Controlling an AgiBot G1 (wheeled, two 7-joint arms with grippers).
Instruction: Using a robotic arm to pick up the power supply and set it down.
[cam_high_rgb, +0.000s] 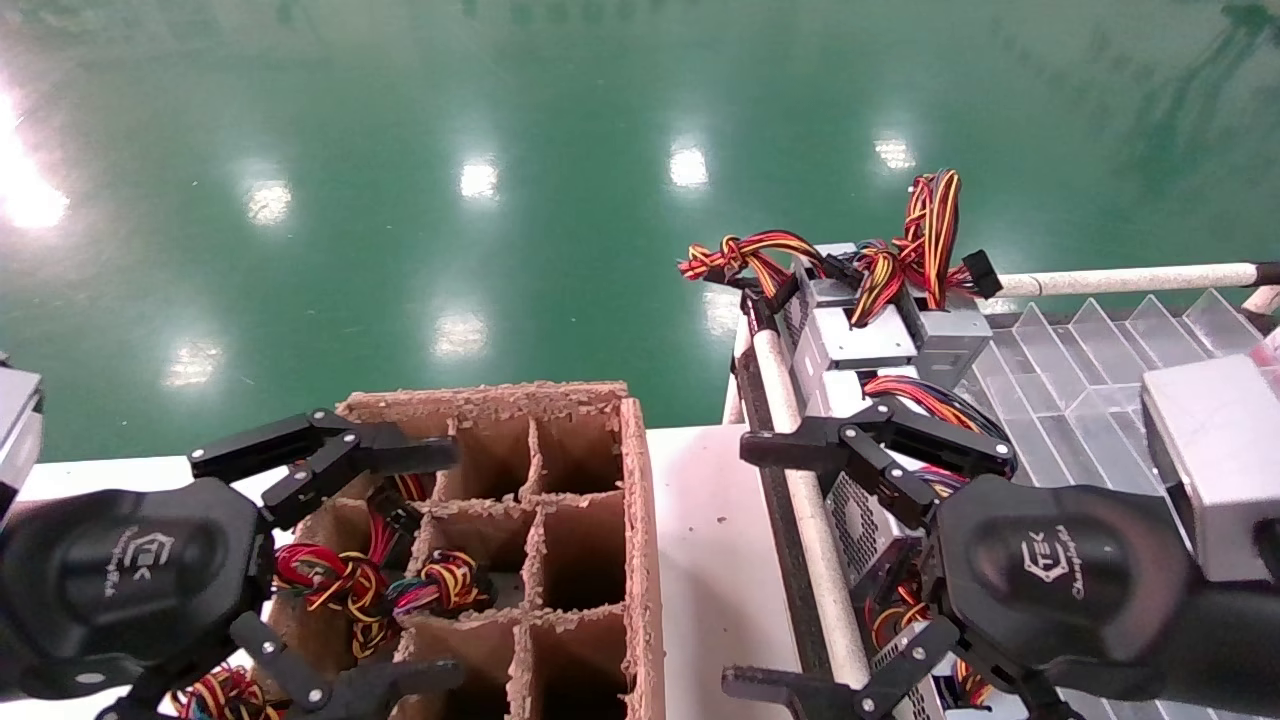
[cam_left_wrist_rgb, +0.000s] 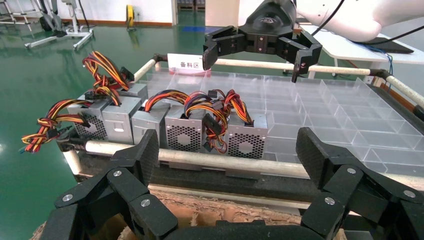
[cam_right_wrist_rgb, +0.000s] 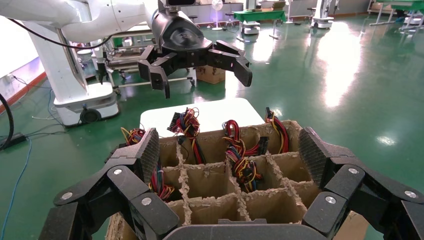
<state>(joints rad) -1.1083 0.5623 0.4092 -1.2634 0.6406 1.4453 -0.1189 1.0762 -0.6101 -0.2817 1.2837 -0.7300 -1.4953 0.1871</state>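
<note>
The supplies (cam_left_wrist_rgb: 182, 131) are small grey sheet-metal boxes with perforated vent grilles and bundles of red, yellow, black and purple wires. In the left wrist view, 5 stand side by side in a row at the edge of a clear divided tray (cam_left_wrist_rgb: 320, 107). The right pincer (cam_high_rgb: 790, 565) hangs wide open over this row, holding nothing. The left pincer (cam_high_rgb: 390, 570) is also wide open and empty.

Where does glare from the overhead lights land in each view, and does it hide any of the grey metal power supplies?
Head view: bright spots dot the glossy green floor, strongest at the far left edge; the grey metal power supplies stay readable. Left wrist view: only faint sheen on the clear plastic divider tray. Right wrist view: broad white patches on the floor, none on the brown cardboard divider box.
</note>
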